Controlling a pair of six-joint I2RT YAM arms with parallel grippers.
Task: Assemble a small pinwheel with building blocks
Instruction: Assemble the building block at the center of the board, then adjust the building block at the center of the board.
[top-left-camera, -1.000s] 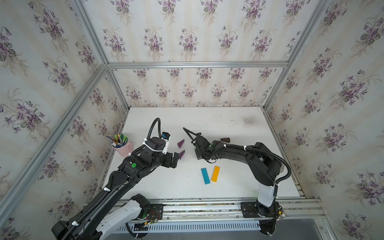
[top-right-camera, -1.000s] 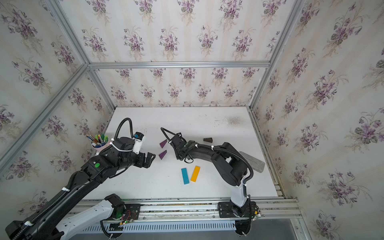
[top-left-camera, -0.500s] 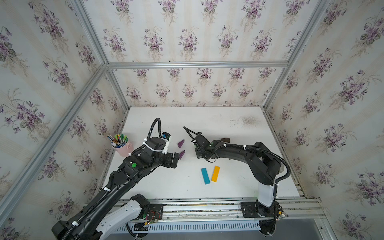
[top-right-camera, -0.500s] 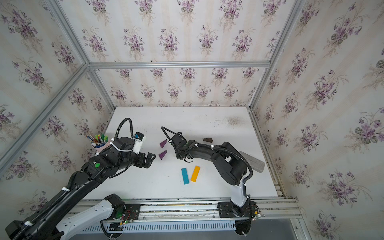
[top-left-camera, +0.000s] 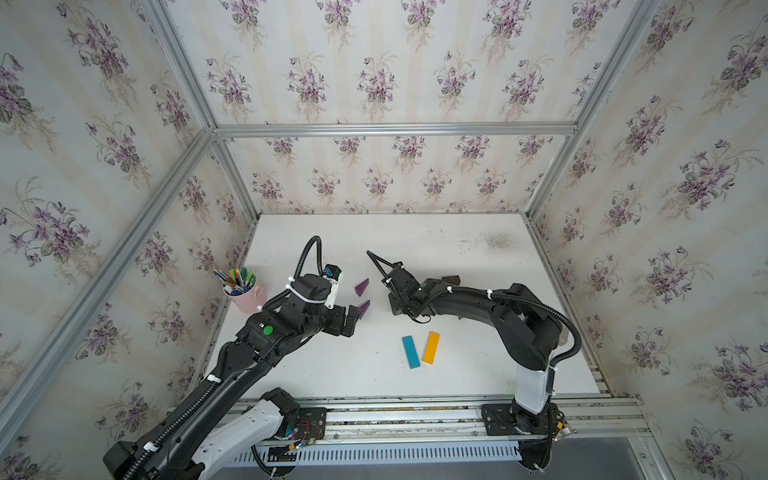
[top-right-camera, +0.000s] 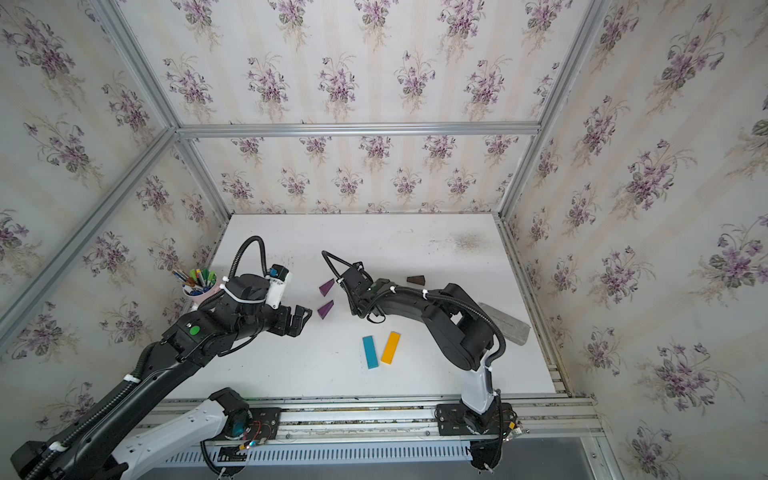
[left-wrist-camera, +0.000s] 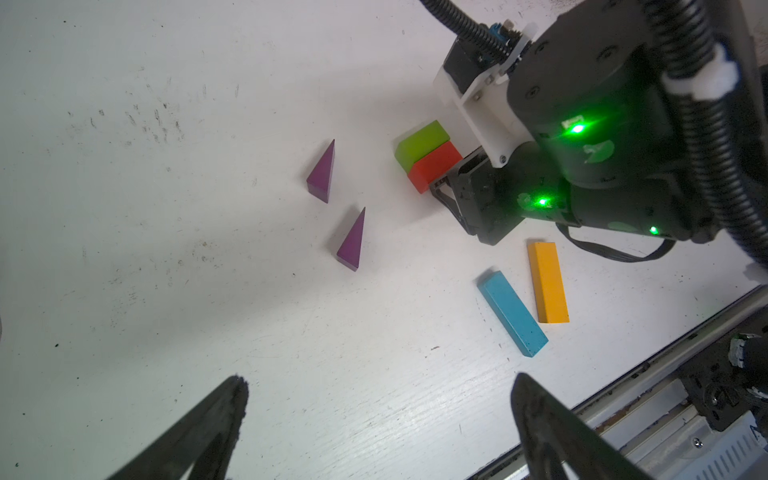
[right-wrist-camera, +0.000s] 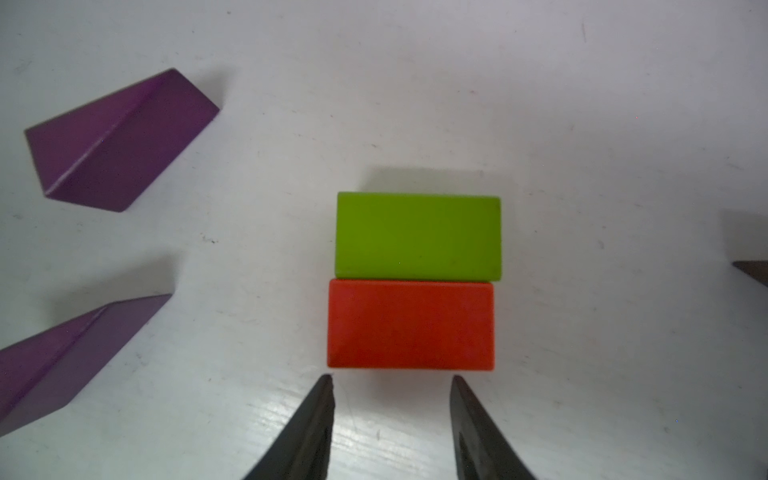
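Right claw (right-wrist-camera: 392, 377): jaws partly apart, nothing between them. The tips sit just short of the red block (right-wrist-camera: 410, 324), facing its long near edge, and a thin strip of table (right-wrist-camera: 623, 124) shows between them. The jaw gap is narrower than that edge.

Green block (right-wrist-camera: 418, 237): flush against the red block's far long side and shifted slightly sideways. The pair lies flat and forms a square. In both top views the right wrist hides the pair.

Purple wedges (left-wrist-camera: 322, 174): two, apart from each other, lying between the two claws to one side of the pair.

Left claw (left-wrist-camera: 380, 381): jaws wide and empty, over bare table, well apart from the pair.

Blue bar (left-wrist-camera: 513, 313) and orange bar (left-wrist-camera: 548, 282): near each other, not touching, toward the front rail.

Brown wedge (top-right-camera: 416, 279): alone beyond the right arm.
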